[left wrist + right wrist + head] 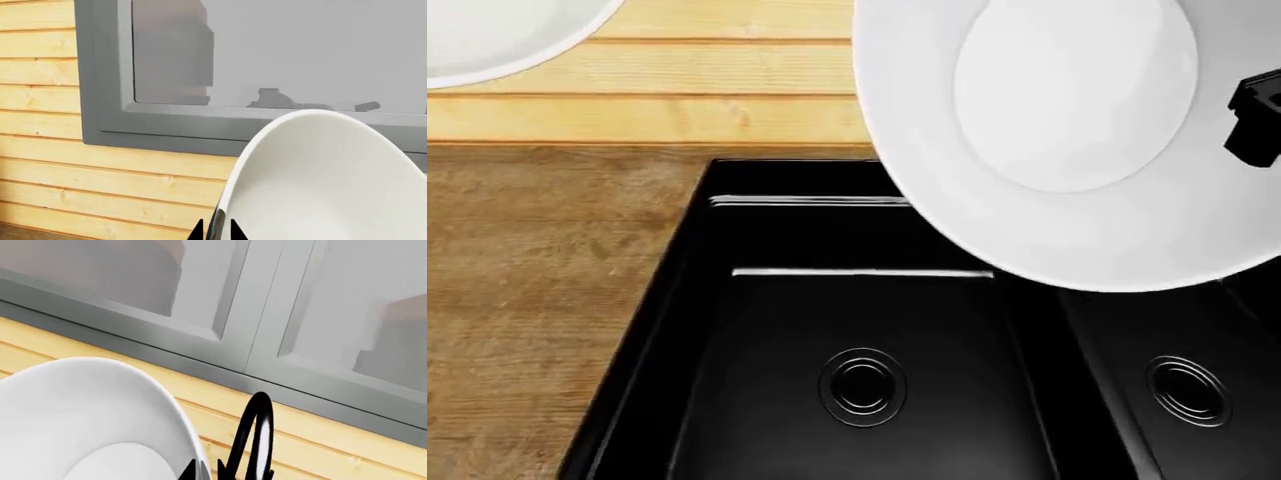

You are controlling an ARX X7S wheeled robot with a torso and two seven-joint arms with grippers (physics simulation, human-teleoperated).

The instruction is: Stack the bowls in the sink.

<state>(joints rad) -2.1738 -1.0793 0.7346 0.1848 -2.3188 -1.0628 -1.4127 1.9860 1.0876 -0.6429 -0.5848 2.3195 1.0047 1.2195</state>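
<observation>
The right gripper (pixel 205 469) is clamped on the rim of the glossy bright white round bowl (pixel 1068 140), held high. The glossy black double-basin sink (pixel 667 330) lies below it. The left gripper (pixel 215 231) likewise pinches the other white glossy bowl (pixel 487 35), farther off to the side.

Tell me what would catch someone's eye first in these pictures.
A big white bowl fills the head view's upper right, held above the black sink, whose two basins and round drains lie below. A second bowl peeks in at the upper left over the wood-plank wall. In each wrist view a bowl rim sits pinched between dark fingertips, with a grey window frame behind.
</observation>
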